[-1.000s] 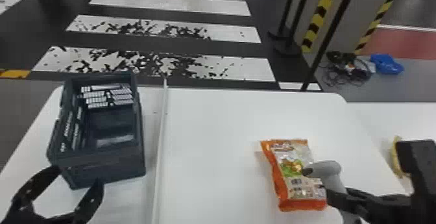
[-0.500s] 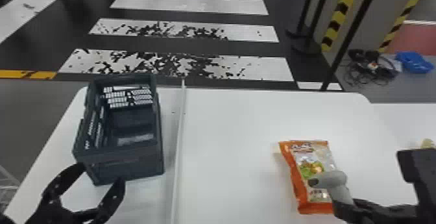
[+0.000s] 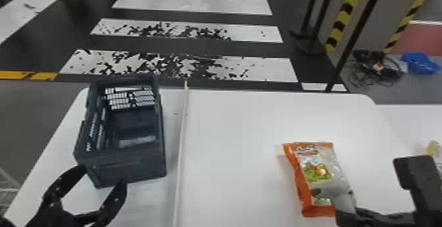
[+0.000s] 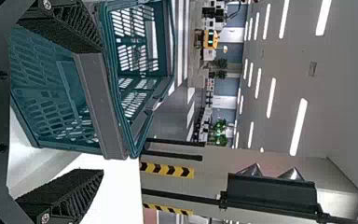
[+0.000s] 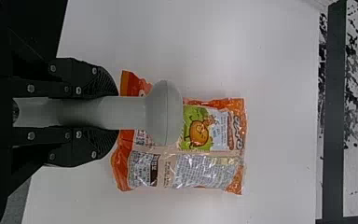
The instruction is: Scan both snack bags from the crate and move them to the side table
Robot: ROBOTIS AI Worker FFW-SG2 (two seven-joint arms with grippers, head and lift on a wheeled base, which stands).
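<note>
Snack bag [image 3: 324, 173], orange with a clear and printed face, lies flat on the white table [image 3: 236, 137], in the right-hand part of the tabletop. Above it is a grey scanner [image 5: 164, 112], its rounded head covering part of the bag in the right wrist view; whether the two touch cannot be told. The right gripper [image 3: 348, 215] has its two black fingers closed on the scanner's handle, one on each side.

To the bag's left, well apart from it, a thin pale strip [image 3: 181, 134] runs front to back over the table. On the strip's other side stands the dark blue-grey crate [image 3: 131, 168], upright and open at the top, with slotted walls. The left gripper [image 3: 102, 177] is at the crate's near side, fingers spread apart with nothing between them; I cannot tell if either finger touches the crate.

Right of the main table is the white side table [image 3: 417, 121]. A yellowish item [image 3: 433, 149] lies on it at the head view's edge, too little of it showing to name.

Past the tables, the dark floor has white crossing stripes [image 3: 204, 66]. Dark poles [image 3: 356, 35] stand to the right, near yellow-and-black tape [image 3: 345, 12], with a heap of cables [image 3: 376, 68] and a blue bundle [image 3: 420, 63] on the floor.
</note>
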